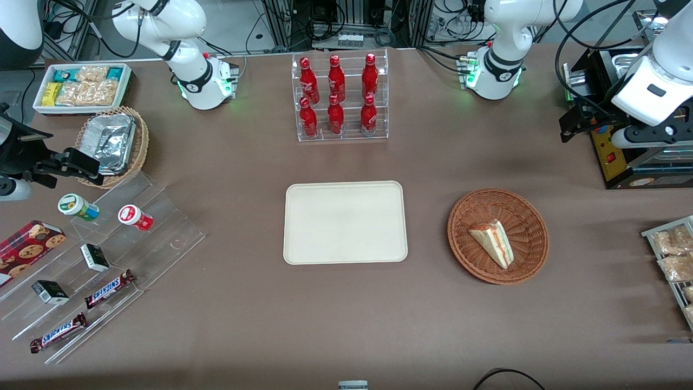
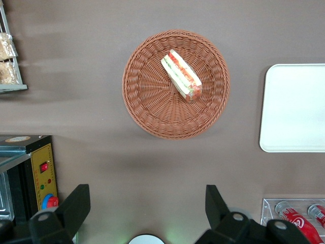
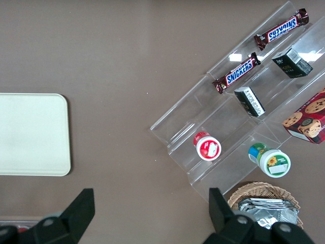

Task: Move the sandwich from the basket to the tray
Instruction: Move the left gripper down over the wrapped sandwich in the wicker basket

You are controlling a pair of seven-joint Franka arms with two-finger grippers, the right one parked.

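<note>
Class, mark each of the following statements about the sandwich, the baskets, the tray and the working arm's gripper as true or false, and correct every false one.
1. The triangular white-bread sandwich lies in the round reddish-brown wicker basket. True.
2. The flat cream-white rectangular tray already holds food. False: nothing lies on it.
3. The left arm's gripper is shut on the sandwich. False: it hangs open, high above the table, with nothing between its fingers.
4. Six red bottles stand in a clear rack farther from the front camera than the tray. True.
5. The tray touches the reddish-brown basket. False: bare brown table shows between them.
</note>
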